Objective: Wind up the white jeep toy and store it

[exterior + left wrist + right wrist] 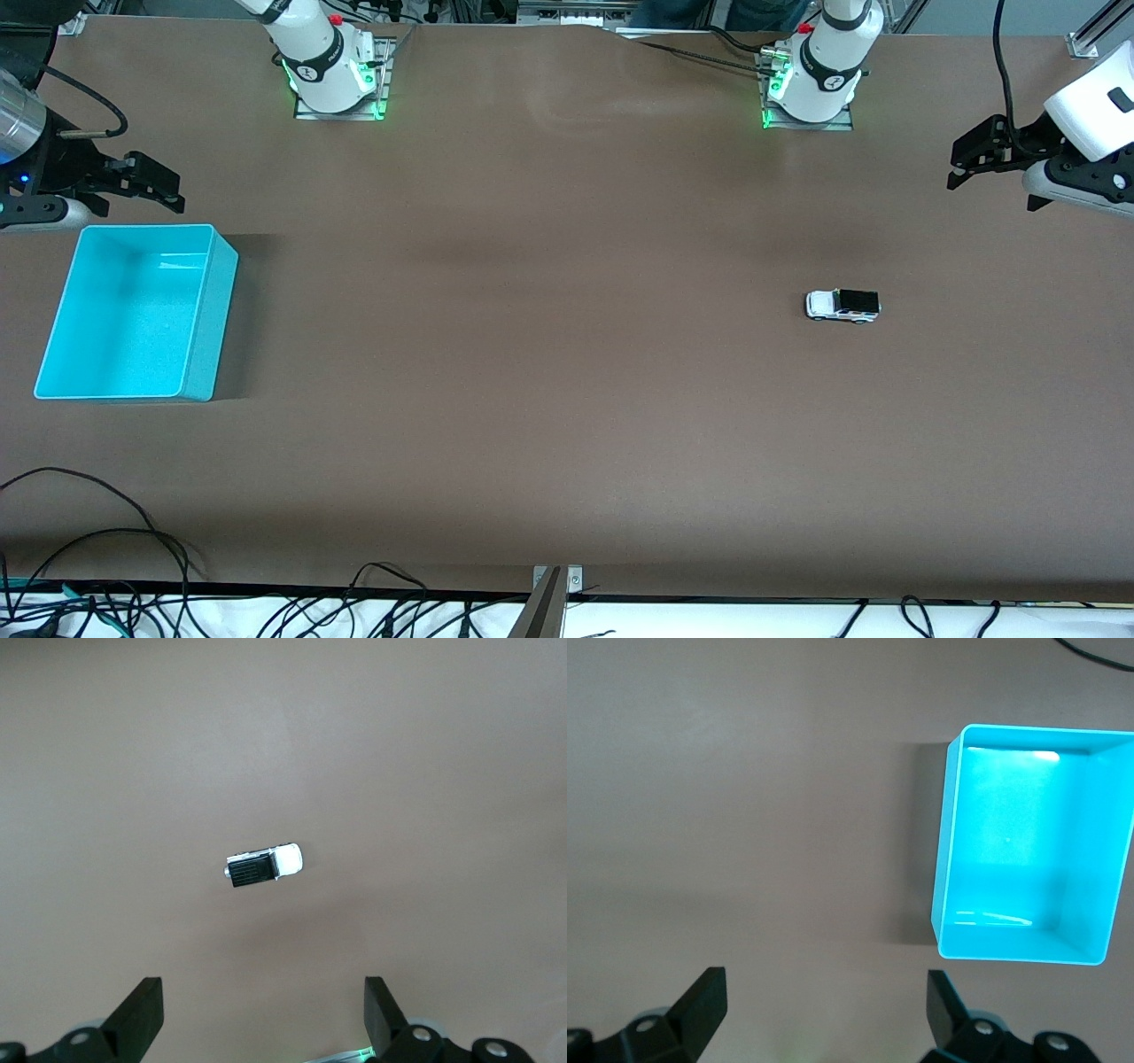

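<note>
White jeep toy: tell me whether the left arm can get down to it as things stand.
Probably yes. The white jeep toy sits alone on bare table, and the left hand hangs open above the table's left-arm end with nothing between them.

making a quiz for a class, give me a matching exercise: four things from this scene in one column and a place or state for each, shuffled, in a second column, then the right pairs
Things
1. white jeep toy
2. turquoise bin
3. left end effector
4. right end effector

Places or states
A. open, up in the air above the bin's end of the table
B. empty, at the right arm's end of the table
C. open, up in the air above the left arm's end of the table
D. on its wheels on the bare table, nothing touching it

Pairs: 1-D, 2-B, 3-C, 4-A
</note>
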Action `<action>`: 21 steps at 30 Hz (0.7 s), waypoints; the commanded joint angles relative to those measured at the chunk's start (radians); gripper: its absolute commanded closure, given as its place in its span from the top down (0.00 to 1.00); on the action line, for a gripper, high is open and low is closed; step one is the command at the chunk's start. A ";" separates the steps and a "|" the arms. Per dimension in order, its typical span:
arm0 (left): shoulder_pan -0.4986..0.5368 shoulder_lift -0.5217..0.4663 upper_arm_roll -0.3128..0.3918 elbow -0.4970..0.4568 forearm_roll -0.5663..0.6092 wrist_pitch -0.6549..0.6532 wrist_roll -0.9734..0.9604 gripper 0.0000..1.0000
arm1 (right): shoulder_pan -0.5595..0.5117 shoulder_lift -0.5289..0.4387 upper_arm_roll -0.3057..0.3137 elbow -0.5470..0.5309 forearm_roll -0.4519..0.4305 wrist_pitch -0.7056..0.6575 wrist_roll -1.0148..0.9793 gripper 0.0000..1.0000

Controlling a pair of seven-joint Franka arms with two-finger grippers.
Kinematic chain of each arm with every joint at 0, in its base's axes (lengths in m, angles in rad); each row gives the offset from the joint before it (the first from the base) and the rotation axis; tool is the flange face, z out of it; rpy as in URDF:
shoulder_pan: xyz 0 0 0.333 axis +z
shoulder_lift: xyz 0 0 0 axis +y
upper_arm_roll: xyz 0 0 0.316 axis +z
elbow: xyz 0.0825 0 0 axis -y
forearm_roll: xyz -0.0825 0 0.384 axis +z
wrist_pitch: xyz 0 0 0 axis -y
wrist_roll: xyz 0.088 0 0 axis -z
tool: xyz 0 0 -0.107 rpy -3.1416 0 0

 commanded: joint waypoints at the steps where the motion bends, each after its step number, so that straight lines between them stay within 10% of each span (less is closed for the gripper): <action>1: 0.003 0.013 -0.002 0.030 0.018 -0.023 0.021 1.00 | -0.002 -0.022 0.002 -0.006 -0.001 -0.022 0.012 1.00; 21: 0.003 0.013 -0.002 0.030 0.016 -0.023 0.010 1.00 | -0.002 -0.019 0.005 0.001 -0.009 -0.010 0.009 1.00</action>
